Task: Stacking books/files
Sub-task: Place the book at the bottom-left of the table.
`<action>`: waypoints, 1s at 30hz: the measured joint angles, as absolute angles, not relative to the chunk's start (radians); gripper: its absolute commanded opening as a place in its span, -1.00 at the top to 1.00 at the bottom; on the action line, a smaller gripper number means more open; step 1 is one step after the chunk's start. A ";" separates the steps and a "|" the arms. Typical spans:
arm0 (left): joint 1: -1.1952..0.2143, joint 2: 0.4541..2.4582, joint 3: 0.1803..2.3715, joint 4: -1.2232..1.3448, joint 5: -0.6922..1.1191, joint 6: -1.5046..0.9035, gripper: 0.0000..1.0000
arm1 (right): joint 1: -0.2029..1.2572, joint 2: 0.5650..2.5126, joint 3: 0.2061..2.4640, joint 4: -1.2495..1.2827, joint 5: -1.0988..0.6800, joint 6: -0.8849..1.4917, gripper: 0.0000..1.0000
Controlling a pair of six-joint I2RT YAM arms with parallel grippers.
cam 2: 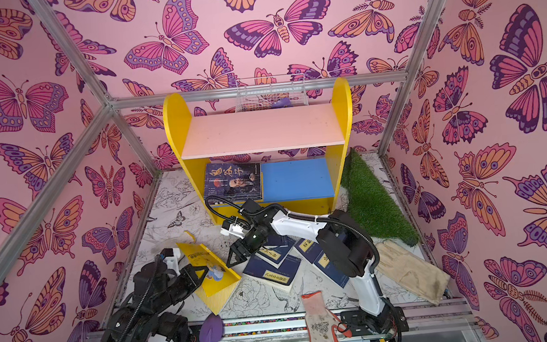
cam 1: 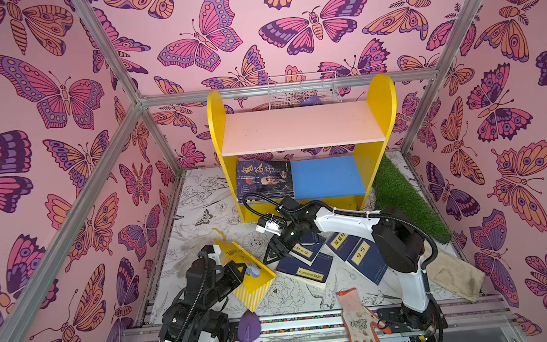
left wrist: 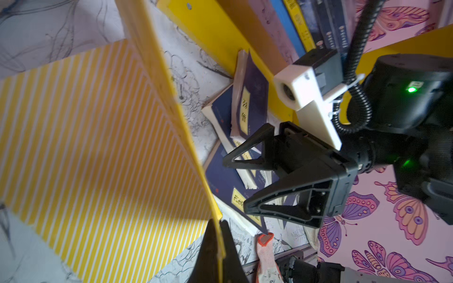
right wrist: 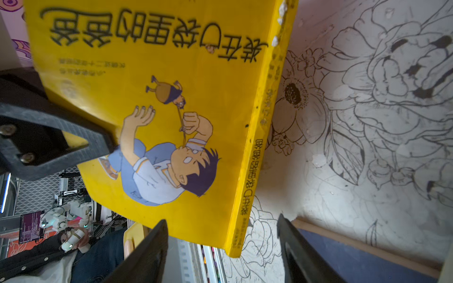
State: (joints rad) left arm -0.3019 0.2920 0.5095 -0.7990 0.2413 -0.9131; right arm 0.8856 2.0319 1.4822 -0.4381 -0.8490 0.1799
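Enclosure: pink butterfly-print walls (cam 1: 59,95), aluminium frame (cam 1: 289,88) along the corners. Yellow shelf unit (cam 1: 382,103), pink top board (cam 1: 302,127), blue lower board (cam 1: 327,177); white wire basket (cam 1: 302,89) behind. Floral line-drawing bench (cam 1: 201,197); artificial grass strip (cam 1: 401,195) beside the shelf unit.

navy books (cam 1: 310,269): right arm (cam 1: 346,221) covers several in both top views, can't count. shelf (cam 1: 383,109) stack (cam 1: 263,179): top cover shows, the rest only edges. yellow book (right wrist: 171,73): cover runs out of frame in right wrist view, small print blurred; edge blurred in left wrist view. left tool (left wrist: 219,227): finger bases out of frame. right tool (right wrist: 221,219): same. purple item (cam 1: 311,101) in far basket (cam 1: 302,91): too small to tell. orange glove (cam 1: 357,322) fingers and purple scoop (cam 1: 249,325) handle cut off at near edge. beige glove (cam 1: 453,271): partly behind right arm.
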 measured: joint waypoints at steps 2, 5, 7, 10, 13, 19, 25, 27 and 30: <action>-0.304 0.313 0.509 -0.819 0.226 -0.926 1.00 | 0.886 2.056 1.502 -0.441 -0.842 0.182 -0.47; -0.307 0.411 0.513 -0.850 0.196 -0.937 1.00 | 0.886 2.112 1.559 -0.460 -0.847 0.182 -0.48; -0.308 0.490 0.520 -0.873 0.176 -0.947 1.00 | 0.886 2.158 1.610 -0.487 -0.853 0.179 -0.48; -0.308 0.588 0.539 -0.913 0.138 -0.960 1.00 | 0.886 2.231 1.687 -0.534 -0.854 0.172 -0.49; -0.308 0.647 0.548 -0.932 0.105 -0.965 1.00 | 0.887 2.277 1.720 -0.574 -0.852 0.160 -0.49; -0.308 0.738 0.565 -0.956 0.067 -0.964 1.00 | 0.910 2.331 1.777 -0.679 -0.830 0.083 -0.50; -0.308 0.827 0.585 -0.974 0.019 -0.959 -0.98 | 0.965 2.341 1.806 -0.727 -0.805 0.025 -0.49; -0.308 0.849 0.593 -0.983 -0.008 -0.963 -0.98 | 0.971 2.337 1.799 -0.722 -0.804 0.020 -0.49; -0.306 0.857 0.603 -1.013 -0.057 -0.987 -0.98 | 0.970 2.313 1.762 -0.709 -0.795 0.017 -0.49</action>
State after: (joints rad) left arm -0.3058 0.8566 0.6025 -1.0126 -0.0574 -0.9874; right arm 0.9695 2.3135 1.7622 -0.7090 -0.7952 0.0174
